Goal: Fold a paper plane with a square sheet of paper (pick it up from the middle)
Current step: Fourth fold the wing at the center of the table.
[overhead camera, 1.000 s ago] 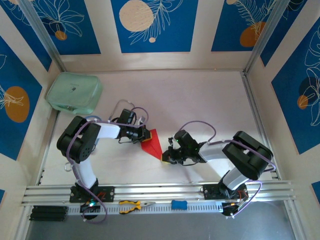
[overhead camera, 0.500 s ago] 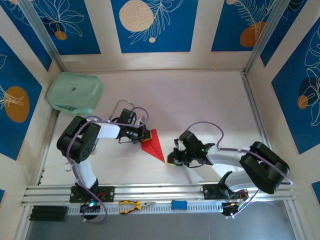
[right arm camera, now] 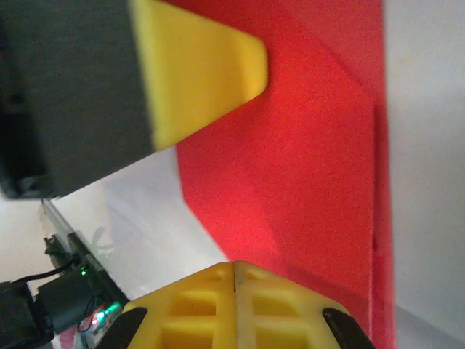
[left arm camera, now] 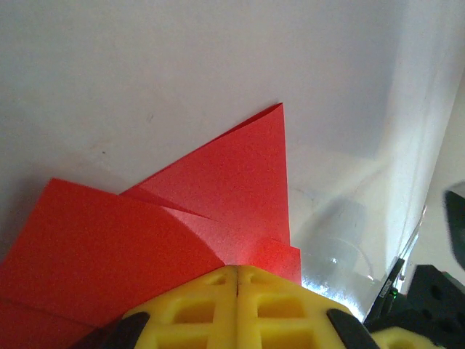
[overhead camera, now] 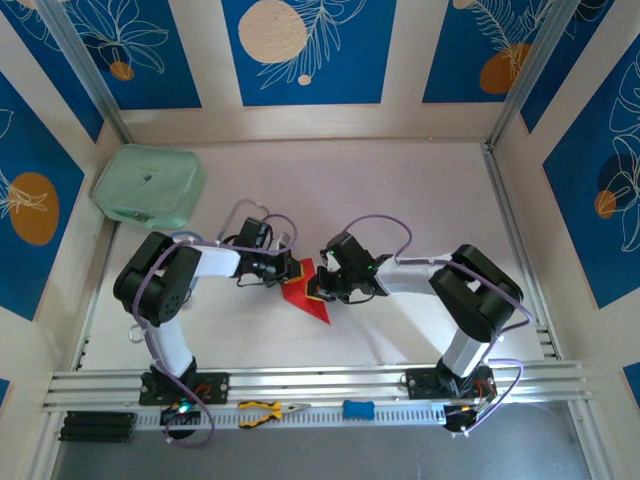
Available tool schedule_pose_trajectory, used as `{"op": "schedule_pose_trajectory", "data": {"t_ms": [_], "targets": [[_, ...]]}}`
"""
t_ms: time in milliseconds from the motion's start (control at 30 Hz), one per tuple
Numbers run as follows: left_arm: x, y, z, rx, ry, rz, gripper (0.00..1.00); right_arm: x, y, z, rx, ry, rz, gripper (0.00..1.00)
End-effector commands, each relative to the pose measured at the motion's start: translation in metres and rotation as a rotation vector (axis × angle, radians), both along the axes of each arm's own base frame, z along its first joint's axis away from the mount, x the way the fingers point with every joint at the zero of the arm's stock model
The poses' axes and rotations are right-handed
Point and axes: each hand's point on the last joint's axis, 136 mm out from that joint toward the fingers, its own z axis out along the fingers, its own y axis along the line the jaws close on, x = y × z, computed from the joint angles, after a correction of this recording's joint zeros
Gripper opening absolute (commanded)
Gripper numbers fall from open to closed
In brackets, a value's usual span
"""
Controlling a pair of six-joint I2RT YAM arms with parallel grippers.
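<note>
Walls (overhead camera: pixel 310 50), three, cream with blue leaf-print panels, enclose one pale table (overhead camera: pixel 420 190). Rail (overhead camera: pixel 320 385), one, ribbed aluminium, spans the near edge. Arms, two, white and black with purple cables: left arm (overhead camera: pixel 160 285) and right arm (overhead camera: pixel 480 300), both bent inward to meet just left of the table's centre. Pouch (overhead camera: pixel 148 186), one, mint-green, in the far left corner, well apart from the arms. Red paper (overhead camera: pixel 303 296), one, partly folded to a point aimed at the rail, flat on the table between the two wrists; its middle is covered from above by the right wrist, and in the left wrist view (left arm camera: pixel 218 189) its overlapping flaps run under the fingers. Left gripper (overhead camera: pixel 293 270), yellow pads closed to a seam (left arm camera: pixel 237 270) at the paper's left edge; right gripper (overhead camera: pixel 320 288), pads likewise closed to a seam (right arm camera: pixel 235 265) over the paper (right arm camera: pixel 312 167). Whether either pair pinches the sheet or merely presses on it cannot be told. One more yellow finger (right arm camera: pixel 203 65), on a blurred dark body, lies on the paper opposite. Pliers (overhead camera: pixel 270 409), one, yellow-handled, and a blue block (overhead camera: pixel 358 409), one, on the rail's near strip.
</note>
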Motion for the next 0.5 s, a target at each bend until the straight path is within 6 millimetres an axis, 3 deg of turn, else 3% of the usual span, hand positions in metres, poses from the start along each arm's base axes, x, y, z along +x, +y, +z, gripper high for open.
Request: {"op": "schedule_pose_trajectory", "data": {"t_ms": [0,133,300,467], "targets": [[-0.007,0.024,-0.032,0.116,0.060,0.042,0.00,0.009,0.012,0.005,0.037,-0.016,0.009,0.02],[-0.008,0.023,-0.033,0.115,0.063,0.042,0.00,0.006,0.008,-0.014,0.008,0.021,-0.005,0.02],[-0.008,0.025,-0.033,0.122,0.062,0.039,0.00,-0.019,-0.009,-0.042,-0.050,0.089,-0.011,0.02],[-0.008,0.025,-0.035,0.127,0.067,0.040,0.00,-0.034,-0.021,-0.039,-0.030,0.088,-0.012,0.03]]}}
